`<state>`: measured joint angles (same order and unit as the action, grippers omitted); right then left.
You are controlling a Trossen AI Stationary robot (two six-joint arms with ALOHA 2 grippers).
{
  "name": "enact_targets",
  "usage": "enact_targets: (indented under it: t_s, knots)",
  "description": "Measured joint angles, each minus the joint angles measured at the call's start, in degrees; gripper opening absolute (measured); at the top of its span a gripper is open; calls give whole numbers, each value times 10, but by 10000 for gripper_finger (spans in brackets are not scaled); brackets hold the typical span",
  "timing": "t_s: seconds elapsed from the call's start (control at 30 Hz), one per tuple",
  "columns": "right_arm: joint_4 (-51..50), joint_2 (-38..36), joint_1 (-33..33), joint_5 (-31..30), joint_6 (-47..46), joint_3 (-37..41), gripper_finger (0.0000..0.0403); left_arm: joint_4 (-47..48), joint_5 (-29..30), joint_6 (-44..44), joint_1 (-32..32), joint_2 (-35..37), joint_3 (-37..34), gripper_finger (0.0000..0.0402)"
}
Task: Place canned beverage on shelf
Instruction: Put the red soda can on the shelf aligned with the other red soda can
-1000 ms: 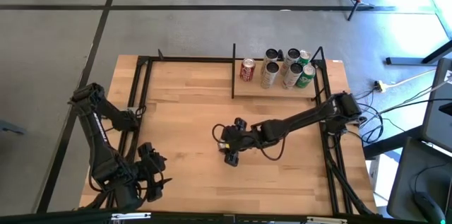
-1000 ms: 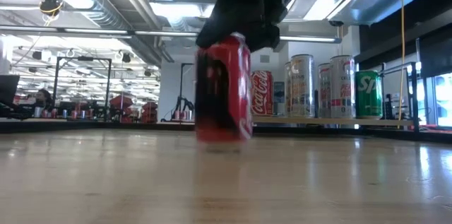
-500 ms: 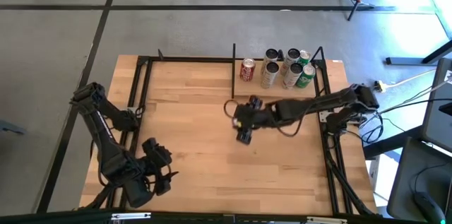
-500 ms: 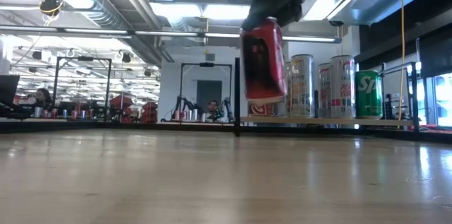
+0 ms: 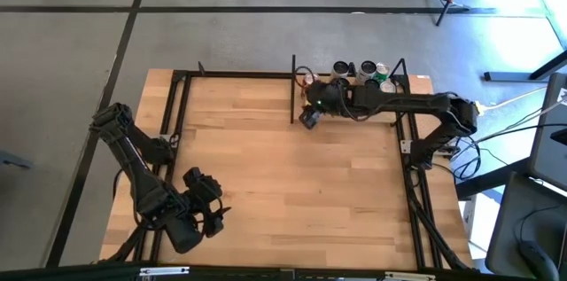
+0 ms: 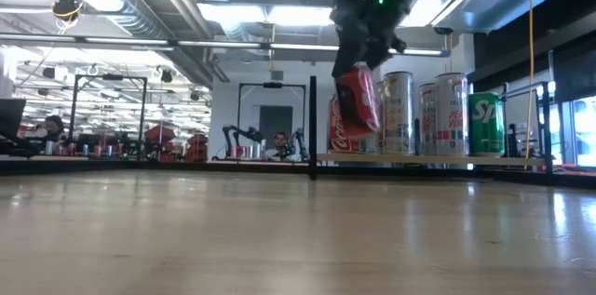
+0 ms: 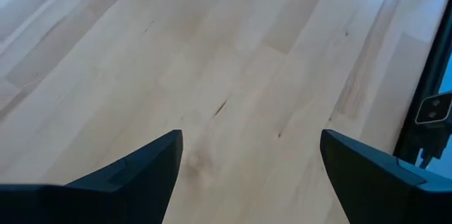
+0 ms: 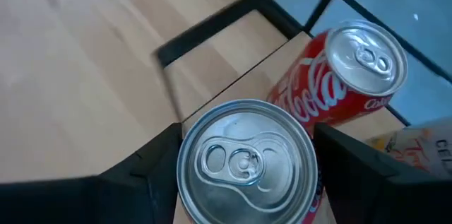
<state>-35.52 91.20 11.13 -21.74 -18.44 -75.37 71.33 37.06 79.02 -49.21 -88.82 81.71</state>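
My right gripper (image 5: 310, 114) is shut on a red cola can (image 6: 357, 98) and holds it in the air at the shelf's left front corner. The can's silver top (image 8: 244, 160) shows in the right wrist view. The shelf (image 5: 341, 114) is a light-wood board with black posts at the table's far right. On it stand another red cola can (image 8: 339, 83), several silver cans (image 6: 399, 113) and a green can (image 6: 484, 124). My left gripper (image 7: 247, 174) is open and empty over the table's near left part (image 5: 208, 214). My right gripper pinches the red cola can between its two fingers (image 8: 152, 171), one on each side of the can's body near its top (image 8: 244, 160). The fingers come from above. The can hangs below them, tilted, lifted clear of the table and above the shelf board (image 6: 357, 98).
The black frame rails (image 5: 182, 104) run along the table's left, far and right edges. A black post (image 6: 313, 127) stands at the shelf's left front corner, close beside the held can. The bare tabletop (image 5: 283, 183) lies between the arms.
My right gripper has carried the red cola can from the middle of the table, up off the wood and toward the far right, to the shelf's left front corner. The can now hangs tilted. My left arm has shifted slightly toward the right near the near edge.
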Motion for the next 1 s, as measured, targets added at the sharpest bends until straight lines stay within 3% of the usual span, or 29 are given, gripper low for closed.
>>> enact_targets:
  t_s: [0.37, 0.73, 1.0]
  knots:
    - [108, 0, 42, -2, -73, 64, 247, 6, 2, -16, 24, 0, 0, 322]
    - [119, 7, 43, -11, -81, 66, 248, 6, -3, -17, 27, 0, 0, 322]
    - [122, 11, 43, -19, -81, 65, 330, 6, -3, -34, 27, 0, 0, 322]
